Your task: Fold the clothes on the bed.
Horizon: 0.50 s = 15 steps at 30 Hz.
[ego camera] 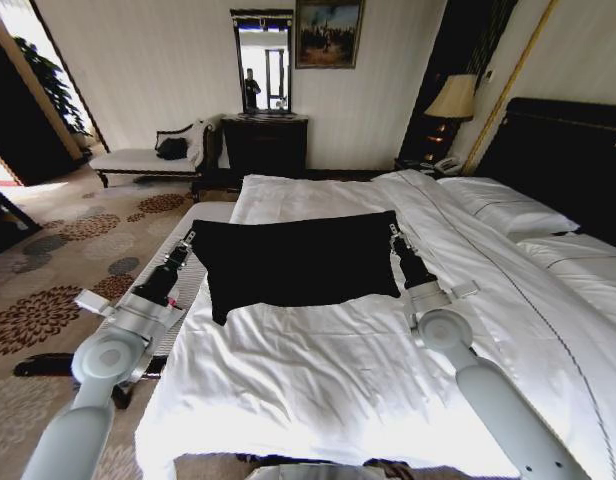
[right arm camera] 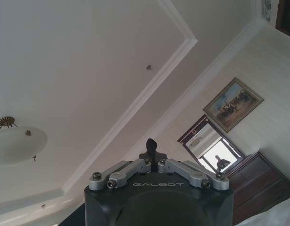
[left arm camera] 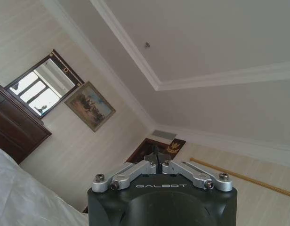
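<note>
A black short-sleeved cotton T-shirt (ego camera: 300,262) is held spread as a broad dark rectangle above the middle of the large bed with white sheets and a dark headboard (ego camera: 368,370). It hangs above the rumpled white duvet (ego camera: 318,350), short of the white pillows (ego camera: 508,205) that sit by the headboard on the robot's right. The shirt's near edge sags to a point at its left corner.

In the head view, the left gripper (ego camera: 188,240) reaches in from the bed's left side and meets the shirt's far left corner. The right gripper (ego camera: 393,233) meets the far right corner. Both arms stretch forward from the bottom of the picture, with the shirt between them. Both pairs of jaws pinch the cloth, though in the head view the tips are small and dark against the black fabric.

In the left wrist view, the left gripper (left arm camera: 157,155) points up toward the ceiling, and its dark fingertips sit pressed together with no gap. A fold of white bedding shows at that picture's edge. In the right wrist view, the right gripper (right arm camera: 150,147) likewise points up at the ceiling, with its dark tips closed against each other.

Beyond the far side of the bed stand a dark wooden dresser (ego camera: 263,145), a wall mirror (ego camera: 262,60) and a framed painting (ego camera: 328,32). A patterned carpet (ego camera: 58,260) covers the floor on the left.
</note>
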### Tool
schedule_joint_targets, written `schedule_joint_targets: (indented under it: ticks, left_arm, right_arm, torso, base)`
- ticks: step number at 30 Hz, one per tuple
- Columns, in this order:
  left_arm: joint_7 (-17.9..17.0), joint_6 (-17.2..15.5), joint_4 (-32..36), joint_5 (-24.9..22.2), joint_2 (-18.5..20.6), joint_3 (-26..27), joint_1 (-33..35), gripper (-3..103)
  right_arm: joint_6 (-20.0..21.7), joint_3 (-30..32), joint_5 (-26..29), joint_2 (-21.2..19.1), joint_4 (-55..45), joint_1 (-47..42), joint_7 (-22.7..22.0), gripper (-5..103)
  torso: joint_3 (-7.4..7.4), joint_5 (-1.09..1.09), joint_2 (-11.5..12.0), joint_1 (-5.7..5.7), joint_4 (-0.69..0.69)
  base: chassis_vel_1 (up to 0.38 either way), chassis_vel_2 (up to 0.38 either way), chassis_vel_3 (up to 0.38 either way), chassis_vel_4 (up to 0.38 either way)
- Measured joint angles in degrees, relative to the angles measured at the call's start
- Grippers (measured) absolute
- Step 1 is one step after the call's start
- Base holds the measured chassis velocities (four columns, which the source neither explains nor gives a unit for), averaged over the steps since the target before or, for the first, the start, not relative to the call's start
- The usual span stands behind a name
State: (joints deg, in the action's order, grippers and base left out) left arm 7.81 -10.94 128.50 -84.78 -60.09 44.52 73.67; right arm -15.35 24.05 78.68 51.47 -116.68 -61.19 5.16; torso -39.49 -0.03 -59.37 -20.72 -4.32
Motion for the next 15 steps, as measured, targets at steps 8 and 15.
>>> schedule_joint_targets:
  ticks: [8, 15]
  left_arm:
    - [-0.21, 0.25, 6.69, -0.20, -1.41, 1.76, 5.96, 1]
    - [-2.66, 0.45, 12.81, -1.00, -3.85, 1.32, 12.24, 1]
  right_arm:
    - [-0.08, 3.71, -0.22, -0.47, -8.05, -7.09, -1.96, 1]
    - [3.70, 7.02, -1.62, -2.38, -16.33, -14.02, -13.39, 1]
  torso:
    - [0.00, 0.01, 0.00, 0.00, -0.01]
    - [0.01, 0.00, -0.01, 0.01, -0.02]
  base:
    - [0.000, 0.000, 0.000, 0.000]
    - [0.000, 0.000, 0.000, 0.000]
